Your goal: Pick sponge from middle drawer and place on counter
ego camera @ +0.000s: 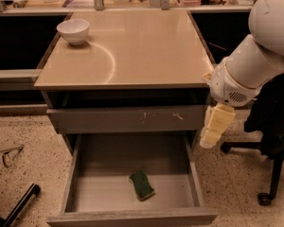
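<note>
The sponge [142,184], dark green on top with a yellow edge, lies flat on the floor of the open middle drawer [99,178], right of centre and near the front. The beige counter [146,46] tops the grey cabinet. My gripper [208,140], cream-coloured, hangs pointing down from the white arm [255,65]. It is just outside the cabinet's right side, level with the scratched drawer front. It is above and to the right of the sponge and holds nothing that I can see.
A white bowl [73,30] stands on the counter's far left corner. The closed drawer front with pale scratches [128,119] sits above the open drawer. A black office chair [274,141] stands at the right. A black bar [19,205] and a thin wire [9,155] lie on the floor at the left.
</note>
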{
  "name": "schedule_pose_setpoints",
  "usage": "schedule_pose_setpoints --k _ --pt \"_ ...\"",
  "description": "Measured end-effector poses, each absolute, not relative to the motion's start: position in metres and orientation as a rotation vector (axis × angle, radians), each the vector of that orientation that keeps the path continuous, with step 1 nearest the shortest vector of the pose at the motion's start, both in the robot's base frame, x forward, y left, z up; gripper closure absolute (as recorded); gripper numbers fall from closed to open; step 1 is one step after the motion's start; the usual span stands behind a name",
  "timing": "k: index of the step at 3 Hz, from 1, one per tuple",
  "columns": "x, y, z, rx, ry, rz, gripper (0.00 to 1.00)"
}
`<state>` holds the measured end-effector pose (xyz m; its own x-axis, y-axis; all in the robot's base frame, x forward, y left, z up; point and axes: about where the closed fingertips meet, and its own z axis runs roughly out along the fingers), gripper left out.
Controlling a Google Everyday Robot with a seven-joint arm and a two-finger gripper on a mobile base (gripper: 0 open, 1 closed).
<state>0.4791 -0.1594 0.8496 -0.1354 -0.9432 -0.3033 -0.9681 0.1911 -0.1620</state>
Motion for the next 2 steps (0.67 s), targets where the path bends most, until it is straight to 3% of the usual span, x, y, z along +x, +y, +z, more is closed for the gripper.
schedule_pose_setpoints --k 2 --pt "0.467 -0.119 0.755 -1.817 2.156 0.115 0.00"
